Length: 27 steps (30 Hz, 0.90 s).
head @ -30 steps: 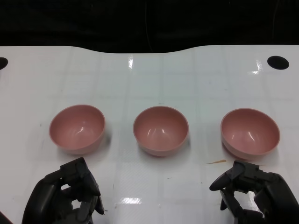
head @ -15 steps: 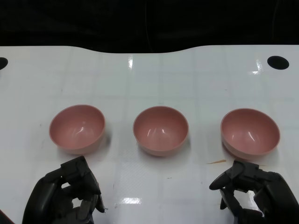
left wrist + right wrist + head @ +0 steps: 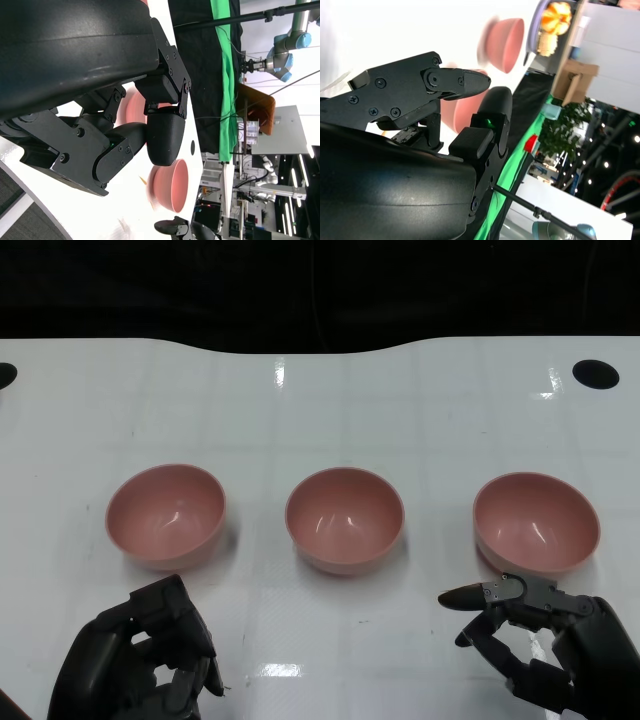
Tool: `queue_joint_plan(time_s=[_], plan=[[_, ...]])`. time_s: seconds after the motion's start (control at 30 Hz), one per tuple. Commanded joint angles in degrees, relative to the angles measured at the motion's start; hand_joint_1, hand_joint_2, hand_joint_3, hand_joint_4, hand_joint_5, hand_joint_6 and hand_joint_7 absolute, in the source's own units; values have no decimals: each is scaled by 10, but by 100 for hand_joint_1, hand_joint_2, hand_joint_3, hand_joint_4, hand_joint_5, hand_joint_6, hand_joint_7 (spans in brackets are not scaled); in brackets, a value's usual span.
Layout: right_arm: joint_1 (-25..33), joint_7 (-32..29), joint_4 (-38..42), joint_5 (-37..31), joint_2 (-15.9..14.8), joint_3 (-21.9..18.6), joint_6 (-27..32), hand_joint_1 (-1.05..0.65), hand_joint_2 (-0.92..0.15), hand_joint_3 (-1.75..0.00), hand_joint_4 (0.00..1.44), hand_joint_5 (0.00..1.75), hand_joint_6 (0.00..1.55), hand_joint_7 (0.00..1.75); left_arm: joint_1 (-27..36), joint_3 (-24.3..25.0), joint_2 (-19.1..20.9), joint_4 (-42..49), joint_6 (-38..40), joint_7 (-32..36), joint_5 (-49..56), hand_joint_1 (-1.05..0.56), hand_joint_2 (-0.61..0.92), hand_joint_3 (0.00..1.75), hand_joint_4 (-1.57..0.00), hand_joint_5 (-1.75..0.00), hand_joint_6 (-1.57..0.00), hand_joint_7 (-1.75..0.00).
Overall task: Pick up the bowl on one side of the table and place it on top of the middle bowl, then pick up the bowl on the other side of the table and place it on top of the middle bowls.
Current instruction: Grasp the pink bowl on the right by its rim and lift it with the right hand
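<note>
Three bowls in a row: left bowl (image 3: pixel 166 515), middle bowl (image 3: pixel 344 519), right bowl (image 3: pixel 536 524).

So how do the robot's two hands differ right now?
The left hand has its fingers curled in, while the right hand has its fingers apart, one stretched toward the middle of the table. The left hand sits a little short of the left bowl; the right hand reaches up to the near edge of the right bowl. Both are black and hold nothing.

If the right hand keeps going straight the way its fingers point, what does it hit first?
Probably nothing. The right hand points its fingers leftward, passing in front of the right bowl and the middle bowl, though depth is unclear.
</note>
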Motion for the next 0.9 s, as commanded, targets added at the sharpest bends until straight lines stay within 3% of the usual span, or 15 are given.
queue_joint_plan(time_s=[0.03, 0.1, 0.2, 0.6, 0.9], plan=[[-1, -22, -2, -21, -15, -11, -6, -34, -92, -14, 60, 83, 68, 25, 3, 2, 7, -6, -1, 3, 4, -13, 54, 118, -82, -174, -79, -153], [1, -37, -10, -34, -16, -14, -2, -36, -92, -7, 61, 67, 66, 16, 4, 1, 6, -7, -3, 5, 7, -13, 54, 117, -82, -174, -79, -154], [1, -67, -25, -70, -19, -18, -2, -39, -91, -3, 55, 57, 63, 9, 5, 1, 6, -7, -4, 4, 5, -13, 55, 116, -82, -174, -78, -154], [-9, -184, -73, -222, -46, -35, 21, -51, -91, 0, 45, 47, 56, 1, 7, 1, 7, -6, -11, -1, 7, -13, 58, 113, -82, -173, -78, -153], [-9, -222, -141, -333, -78, -27, 114, -58, -90, 0, 36, 36, 45, 0, 16, -1, 8, -12, -18, -1, 7, -13, 57, 116, -80, -174, -78, -154]])
